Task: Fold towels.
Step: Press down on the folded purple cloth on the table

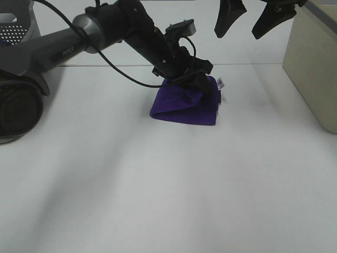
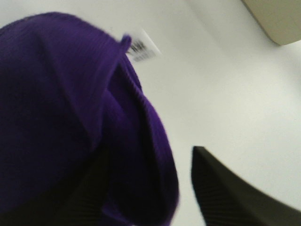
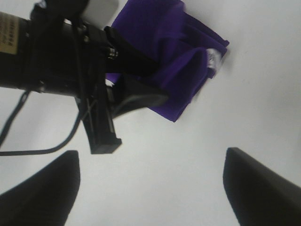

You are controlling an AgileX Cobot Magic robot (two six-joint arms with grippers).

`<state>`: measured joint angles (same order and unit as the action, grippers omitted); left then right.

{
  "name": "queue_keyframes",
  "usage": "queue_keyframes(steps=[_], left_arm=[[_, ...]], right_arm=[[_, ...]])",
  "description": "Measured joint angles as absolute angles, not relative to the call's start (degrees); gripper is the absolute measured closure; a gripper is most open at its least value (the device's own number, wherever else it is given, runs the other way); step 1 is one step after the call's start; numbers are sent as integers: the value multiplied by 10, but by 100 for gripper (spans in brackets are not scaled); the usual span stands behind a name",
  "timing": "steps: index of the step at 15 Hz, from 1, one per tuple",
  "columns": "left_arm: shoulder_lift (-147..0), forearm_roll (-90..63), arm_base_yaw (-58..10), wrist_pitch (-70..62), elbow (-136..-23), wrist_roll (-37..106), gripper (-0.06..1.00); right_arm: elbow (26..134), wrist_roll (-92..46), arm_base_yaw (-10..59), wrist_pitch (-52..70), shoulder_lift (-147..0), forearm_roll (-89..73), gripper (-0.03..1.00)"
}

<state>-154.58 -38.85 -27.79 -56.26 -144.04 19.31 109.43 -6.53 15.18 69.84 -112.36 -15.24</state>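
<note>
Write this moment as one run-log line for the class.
left fingers: open, against towel | right fingers: open, empty, held high | towel: bunched, partly folded

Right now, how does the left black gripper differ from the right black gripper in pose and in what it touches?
The left gripper is low, at the deep purple soft towel; the right gripper hangs high above the white table. The left one touches the cloth; the right one touches nothing. Both stand open.

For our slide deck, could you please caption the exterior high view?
Left pincer touches the bunched purple towel on the white table; right pincer hangs open above.
</note>
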Motion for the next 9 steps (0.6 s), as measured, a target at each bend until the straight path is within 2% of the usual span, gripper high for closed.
queue_keyframes(steps=[1, 2, 3, 5, 9], left_arm=[[-1549, -392, -285, -563, -1440, 190, 27], [-1548, -398, -290, -568, -1440, 189, 16], [-1545, -399, -291, -578, -1440, 190, 10], [-1528, -399, -283, -587, -1440, 196, 7], [-1450, -322, -200, -634, -1440, 218, 7]], right_arm=[[1094, -65, 152, 698, -1124, -159, 15], [1094, -65, 152, 698, -1124, -166, 15], [1094, -64, 152, 698, -1123, -171, 15], [1094, -64, 152, 698, -1120, -174, 15], [1094, -88, 152, 698, -1114, -172, 15]])
